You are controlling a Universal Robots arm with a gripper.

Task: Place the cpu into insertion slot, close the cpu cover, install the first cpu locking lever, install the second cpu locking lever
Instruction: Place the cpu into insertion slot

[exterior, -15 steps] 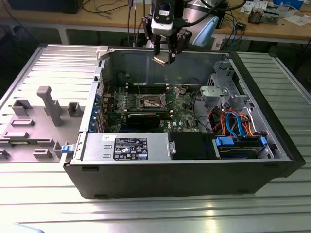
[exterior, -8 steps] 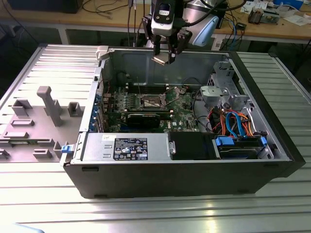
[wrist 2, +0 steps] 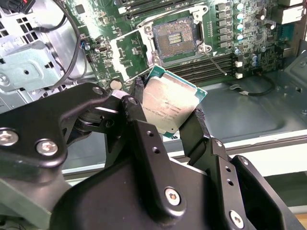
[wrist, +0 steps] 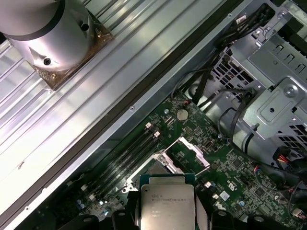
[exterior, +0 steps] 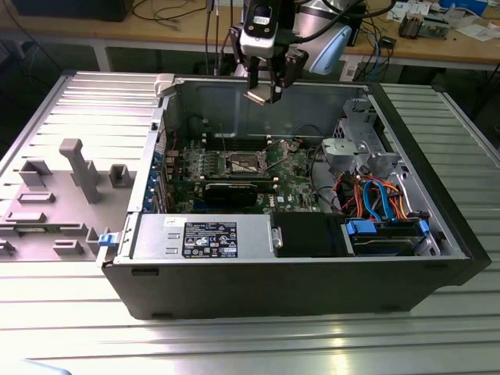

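My gripper (exterior: 263, 92) hangs high above the open computer case, shut on the cpu (exterior: 258, 97), a flat square chip with a silver top. In the second wrist view the cpu (wrist 2: 170, 105) (wrist: 167, 203) sits tilted between the black fingers (wrist 2: 139, 120). Far below on the green motherboard lies the insertion slot (exterior: 244, 164) (wrist 2: 175, 37) (wrist: 156, 168), open and bare, with a dark centre. The cpu cover (exterior: 280, 145) (wrist: 197, 152) is flipped up and back beside the slot. A thin lever rod (wrist 2: 215, 62) stands swung away from the socket.
The metal case wall (exterior: 219, 98) rises behind the board. A drive cage (exterior: 367, 141) and coloured cables (exterior: 375, 195) fill the exterior view's right. A power supply (exterior: 203, 238) is at the front, a black expansion card (exterior: 230, 191) near the socket, and grey fixtures (exterior: 78, 168) outside on the left.
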